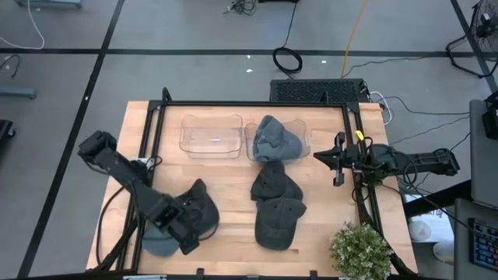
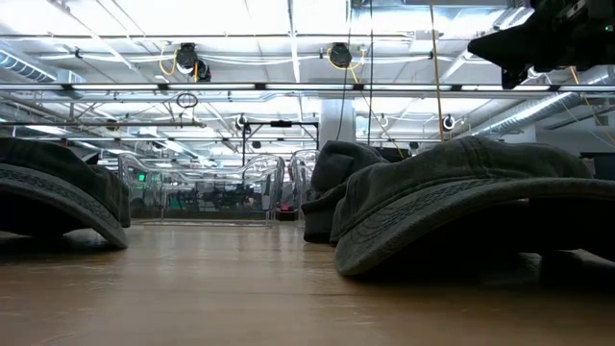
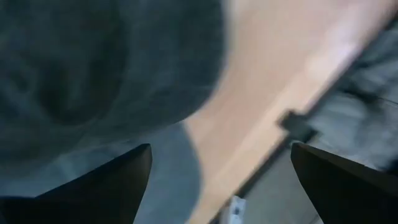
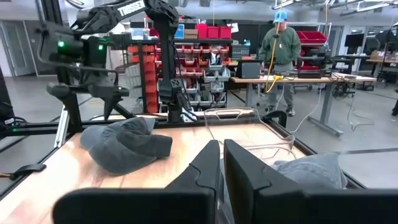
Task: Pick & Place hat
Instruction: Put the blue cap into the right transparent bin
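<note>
**Open pincer low over the corner hat**

The left pincer point(image 1: 180, 225) hung released over the dark hat point(image 1: 196, 210) near the tabletop's point(image 1: 233, 187) front-left corner. Closing there risked pinching only loose crown fabric, letting it sag or slip. The right pincer point(image 1: 336, 159) waited clenched beside the bins.

You have a light, honey-coloured wooden table top point(image 1: 233, 202) with faint plank lines, framed by black metal rails point(image 1: 249, 104). At its 12 o'clock sit two clear, colourless plastic bins point(image 1: 210, 136); the one toward 1 o'clock holds a slate blue-grey cloth cap point(image 1: 274, 138). Two charcoal-grey washed cloth caps point(image 1: 276, 206) lie near centre, plain, without pattern. At 7 o'clock you see a dark charcoal cap over a paler blue-grey one point(image 1: 187, 214). At 5 o'clock stands a speckled green leafy plant point(image 1: 359, 250). Both arms are matt black.
</note>
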`<control>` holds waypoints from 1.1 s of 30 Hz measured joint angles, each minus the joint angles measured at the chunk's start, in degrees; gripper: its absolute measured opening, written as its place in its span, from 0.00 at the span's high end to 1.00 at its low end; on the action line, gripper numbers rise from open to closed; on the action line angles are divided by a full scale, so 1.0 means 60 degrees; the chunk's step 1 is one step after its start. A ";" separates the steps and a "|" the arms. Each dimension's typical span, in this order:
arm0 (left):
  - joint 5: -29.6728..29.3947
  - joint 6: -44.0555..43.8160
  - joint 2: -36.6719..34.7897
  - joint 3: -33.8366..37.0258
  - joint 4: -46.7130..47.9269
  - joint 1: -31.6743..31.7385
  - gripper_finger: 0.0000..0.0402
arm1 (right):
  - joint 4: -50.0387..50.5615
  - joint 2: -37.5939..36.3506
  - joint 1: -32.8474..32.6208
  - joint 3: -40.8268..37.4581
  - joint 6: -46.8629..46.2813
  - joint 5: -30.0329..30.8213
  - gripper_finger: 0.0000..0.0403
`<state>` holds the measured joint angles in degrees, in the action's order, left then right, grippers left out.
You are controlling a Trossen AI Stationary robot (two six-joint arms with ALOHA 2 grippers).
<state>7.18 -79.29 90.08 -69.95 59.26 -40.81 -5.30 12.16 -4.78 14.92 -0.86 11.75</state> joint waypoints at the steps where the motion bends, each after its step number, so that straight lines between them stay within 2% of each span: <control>1: -0.0102 -0.0359 0.0103 0.0000 0.0313 -0.0104 0.02 | 0.0004 0.0000 0.0000 0.0000 -0.0039 0.0000 0.97; 4: -0.0153 -0.1679 0.0350 0.0000 0.1375 -0.0472 0.02 | 0.0000 0.0000 0.0000 0.0000 -0.0178 0.0000 0.97; 6: 0.0226 -0.2599 0.0469 0.0000 0.1783 -0.0708 0.02 | 0.0000 0.0000 0.0000 0.0000 -0.0302 -0.0004 0.97; 11: 0.0587 -0.4754 0.0518 0.0000 0.1818 -0.1546 0.02 | -0.0095 0.0025 0.0000 -0.0161 -0.0492 -0.0006 0.97; 16: 0.0521 -0.6098 0.0518 0.0000 0.2353 -0.1933 0.02 | -0.0307 0.0029 0.0000 -0.0524 -0.0495 -0.0003 0.97; 20: 0.0185 -0.6383 0.0518 0.0000 0.2748 -0.1969 0.02 | -0.0636 0.0028 0.0000 -0.0627 -0.0499 -0.0004 0.97; 25: -0.0972 -0.6011 0.0624 0.0000 0.2810 -0.1983 0.02 | -0.0649 0.0025 0.0004 -0.0629 -0.0630 -0.0254 0.97; 29: -0.0747 -0.5696 0.0856 0.0030 0.2801 -0.1943 0.02 | -0.0675 0.0022 0.0000 -0.0630 -0.0734 -0.0291 0.96; 33: -0.0185 -0.5715 0.0999 0.0553 0.2747 -0.1918 0.02 | -0.0706 0.0022 0.0003 -0.0630 -0.0784 -0.0372 0.96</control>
<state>6.07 -113.58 96.07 -66.63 75.74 -52.31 -9.54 12.29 -4.76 11.14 -5.57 9.51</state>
